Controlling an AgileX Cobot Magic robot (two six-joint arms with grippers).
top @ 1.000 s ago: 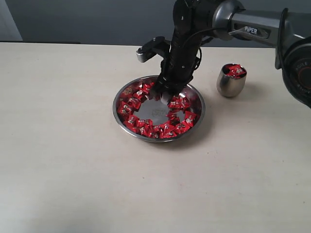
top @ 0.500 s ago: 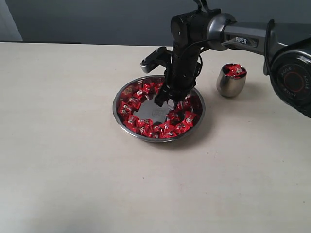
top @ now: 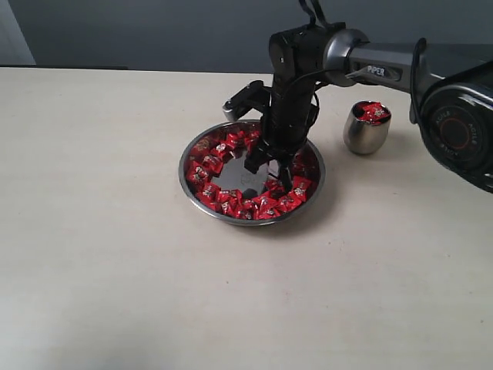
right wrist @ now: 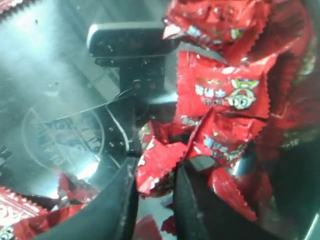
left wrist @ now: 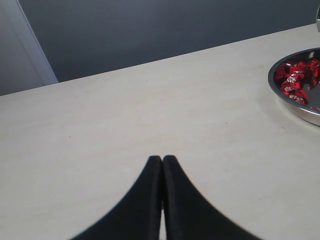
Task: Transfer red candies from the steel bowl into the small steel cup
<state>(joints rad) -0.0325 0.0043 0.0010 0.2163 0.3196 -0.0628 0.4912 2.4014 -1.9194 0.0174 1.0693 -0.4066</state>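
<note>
Narrowed since a second ago, jaws of the right gripper (top: 267, 171) pinch one red candy (right wrist: 155, 172) in the steel bowl (top: 182, 166); the small steel cup (top: 363, 132) stands just right of the bowl. The left gripper (left wrist: 162, 161), jaws together, hangs farther off over the worktop (left wrist: 100, 115).

Tabletop (top: 115, 262): pale cream, matte, smooth, filling most of the exterior view. Its far edge runs straight across near the top of that view. Behind the edge is a flat, unmarked, dark blue-grey wall (top: 154, 31). A pale whitish panel (top: 11, 35) stands at the far left corner against the wall, its edge slanted; what it is cannot be told. Light is soft and even, and shadows on the tabletop are faint with blurred edges. The nearest left part of the surface is slightly dimmer. The left wrist view shows a few tiny dark specks on the surface.
</note>
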